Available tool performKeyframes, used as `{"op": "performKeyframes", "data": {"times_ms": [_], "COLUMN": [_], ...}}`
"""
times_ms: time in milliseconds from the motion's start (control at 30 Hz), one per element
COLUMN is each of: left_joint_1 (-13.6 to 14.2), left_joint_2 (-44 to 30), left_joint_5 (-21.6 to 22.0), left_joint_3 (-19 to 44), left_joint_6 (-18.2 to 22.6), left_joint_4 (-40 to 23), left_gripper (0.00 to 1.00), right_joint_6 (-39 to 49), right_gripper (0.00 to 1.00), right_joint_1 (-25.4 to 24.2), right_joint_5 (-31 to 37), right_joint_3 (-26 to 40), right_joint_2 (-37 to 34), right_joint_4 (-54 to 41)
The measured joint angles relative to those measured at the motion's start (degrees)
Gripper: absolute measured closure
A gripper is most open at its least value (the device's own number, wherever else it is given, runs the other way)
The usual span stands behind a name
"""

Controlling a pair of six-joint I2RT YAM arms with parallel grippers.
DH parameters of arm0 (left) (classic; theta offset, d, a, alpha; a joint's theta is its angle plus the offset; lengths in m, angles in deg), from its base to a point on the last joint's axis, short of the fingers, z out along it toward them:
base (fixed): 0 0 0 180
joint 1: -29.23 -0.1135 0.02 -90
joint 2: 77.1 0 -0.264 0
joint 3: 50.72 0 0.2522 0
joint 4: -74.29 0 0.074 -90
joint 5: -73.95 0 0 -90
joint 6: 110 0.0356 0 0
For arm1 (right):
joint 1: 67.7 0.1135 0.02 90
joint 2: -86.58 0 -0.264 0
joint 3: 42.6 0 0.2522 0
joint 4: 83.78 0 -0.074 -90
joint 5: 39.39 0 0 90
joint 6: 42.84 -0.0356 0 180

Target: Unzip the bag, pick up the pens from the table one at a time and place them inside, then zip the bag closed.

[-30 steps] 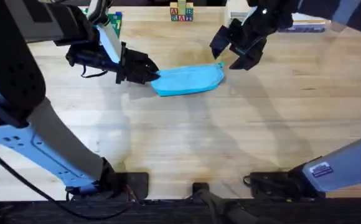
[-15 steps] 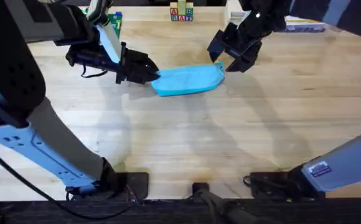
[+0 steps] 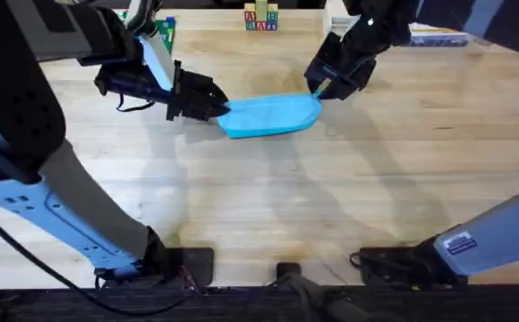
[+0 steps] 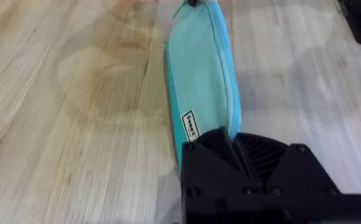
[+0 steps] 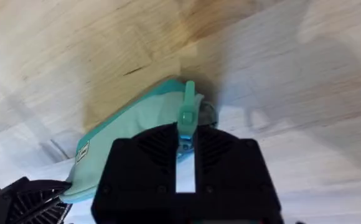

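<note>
I see the bag (image 3: 270,115) held up off the desk (image 3: 349,197), a little past centre toward twelve o'clock. My left claw (image 3: 221,109) sits at the bag's nine o'clock end, clamped on that end of the fabric. My right claw (image 3: 318,88) is at the bag's three o'clock end; in its wrist view the pull tab (image 5: 186,115) stands in the narrow gap between the fingers (image 5: 143,168), which are nearly closed, but I cannot tell whether they pinch it.
</note>
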Motion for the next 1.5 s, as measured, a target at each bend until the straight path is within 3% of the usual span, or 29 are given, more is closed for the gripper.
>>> {"op": "performKeyframes", "data": {"times_ms": [167,200,533,933,1500], "left_joint_1": [0.0,0.0,0.0,0.0,0.1], "left_joint_2": [0.0,0.0,0.0,0.0,0.0], "left_joint_5": [0.0,0.0,-0.1,-0.3,-0.7], "left_joint_3": [0.0,0.0,0.0,0.0,0.0], "left_joint_6": [0.0,0.0,0.0,0.0,0.0], "left_joint_4": [0.0,0.0,-0.2,-0.2,-0.2], "left_gripper": [0.958,0.958,0.958,0.958,0.958], "right_joint_6": [0.0,0.0,0.5,4.5,5.3], "right_gripper": [0.892,0.962,0.97,0.969,0.968], "right_joint_1": [0.0,0.0,0.1,0.9,1.0], "right_joint_5": [-0.1,-0.2,0.2,2.1,3.4], "right_joint_3": [0.0,0.0,0.4,6.2,6.5], "right_joint_2": [0.0,0.0,0.0,0.0,0.0], "right_joint_4": [-0.1,-0.3,-3.3,-10.2,-11.9]}}
